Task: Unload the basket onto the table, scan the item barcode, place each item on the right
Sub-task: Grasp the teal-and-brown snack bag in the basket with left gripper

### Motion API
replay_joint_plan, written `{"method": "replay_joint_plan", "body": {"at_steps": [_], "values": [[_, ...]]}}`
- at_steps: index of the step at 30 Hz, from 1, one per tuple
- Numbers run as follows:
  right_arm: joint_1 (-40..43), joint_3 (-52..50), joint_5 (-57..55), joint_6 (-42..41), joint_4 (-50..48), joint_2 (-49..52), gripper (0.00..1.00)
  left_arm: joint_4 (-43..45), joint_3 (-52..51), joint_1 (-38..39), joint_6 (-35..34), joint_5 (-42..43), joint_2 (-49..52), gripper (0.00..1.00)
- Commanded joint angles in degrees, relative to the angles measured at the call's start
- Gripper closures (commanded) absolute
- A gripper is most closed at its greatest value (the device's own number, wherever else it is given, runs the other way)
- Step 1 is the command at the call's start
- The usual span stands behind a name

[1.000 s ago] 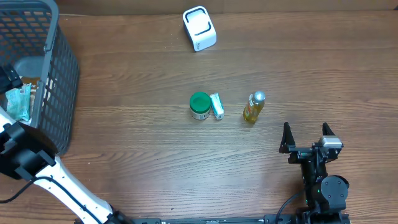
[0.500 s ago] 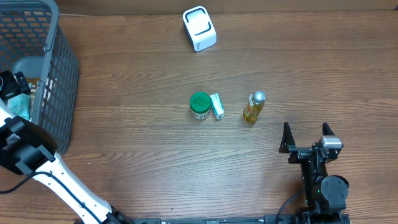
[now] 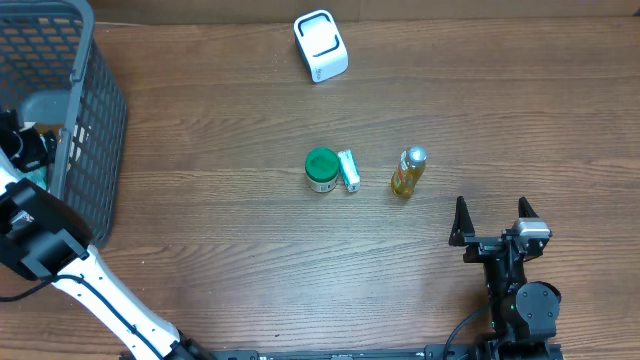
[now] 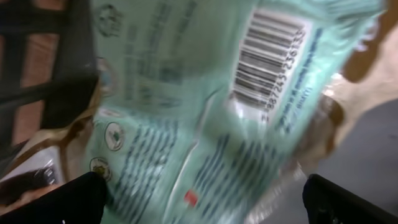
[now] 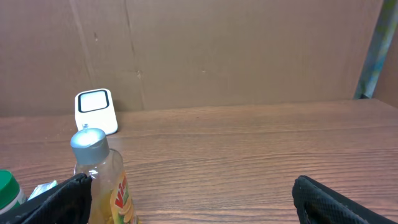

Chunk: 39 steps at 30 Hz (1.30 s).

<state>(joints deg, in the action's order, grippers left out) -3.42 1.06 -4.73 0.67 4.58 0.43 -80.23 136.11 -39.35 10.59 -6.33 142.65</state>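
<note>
A mint-green packet (image 4: 186,118) with a printed barcode (image 4: 268,61) fills the left wrist view, lying among other goods in the basket (image 3: 95,120). My left gripper (image 3: 26,150) reaches into that basket and stands open just above the packet, one black fingertip (image 4: 65,200) on each side, holding nothing. The white scanner (image 3: 321,46) stands at the far edge of the table. My right gripper (image 3: 492,222) rests open near the front right, with the yellow bottle (image 5: 102,180) just ahead of its left finger.
A green-lidded jar (image 3: 321,169), a small teal tube (image 3: 348,170) and the yellow bottle (image 3: 408,172) sit in a row mid-table. The grey mesh basket walls surround my left gripper. A cardboard wall (image 5: 217,50) backs the table.
My left gripper has shifted inside the basket toward the mint packet and now covers more of it from above. The right arm has not moved.
</note>
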Motion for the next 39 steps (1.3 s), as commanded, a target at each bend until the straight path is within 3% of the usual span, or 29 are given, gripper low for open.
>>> {"method": "replay_joint_plan", "body": {"at_steps": [1, 7, 16, 18, 20, 23, 32, 39], "values": [[-0.2, -0.6, -0.3, 0.3, -0.2, -0.3, 0.0, 1.7, -4.0, 0.7, 1.7, 0.7, 1.4, 0.0], [-0.2, -0.6, -0.3, 0.3, -0.2, -0.3, 0.0, 5.6, -10.5, 0.7, 1.7, 0.4, 1.4, 0.01], [-0.2, -0.6, -0.3, 0.3, -0.2, -0.3, 0.0, 6.4, -12.1, 0.8, 1.6, 0.4, 1.0, 0.36], [-0.2, -0.6, -0.3, 0.3, -0.2, -0.3, 0.0, 6.2, -11.6, 0.9, 0.9, 0.4, 0.7, 0.47], [-0.2, -0.6, -0.3, 0.3, -0.2, -0.3, 0.0, 5.5, -10.4, 1.3, 1.0, 0.4, 0.0, 0.7], [-0.2, -0.6, -0.3, 0.3, -0.2, -0.3, 0.0, 4.8, -8.0, 2.2, -1.0, 0.2, -1.4, 0.96], [-0.2, -0.6, -0.3, 0.3, -0.2, -0.3, 0.0, 5.2, 1.2, 5.7, -8.0, -1.8, -13.5, 0.96], [-0.2, -0.6, -0.3, 0.3, -0.2, -0.3, 0.0, 9.5, 4.9, 9.2, -12.8, -3.3, -29.1, 0.96]]}}
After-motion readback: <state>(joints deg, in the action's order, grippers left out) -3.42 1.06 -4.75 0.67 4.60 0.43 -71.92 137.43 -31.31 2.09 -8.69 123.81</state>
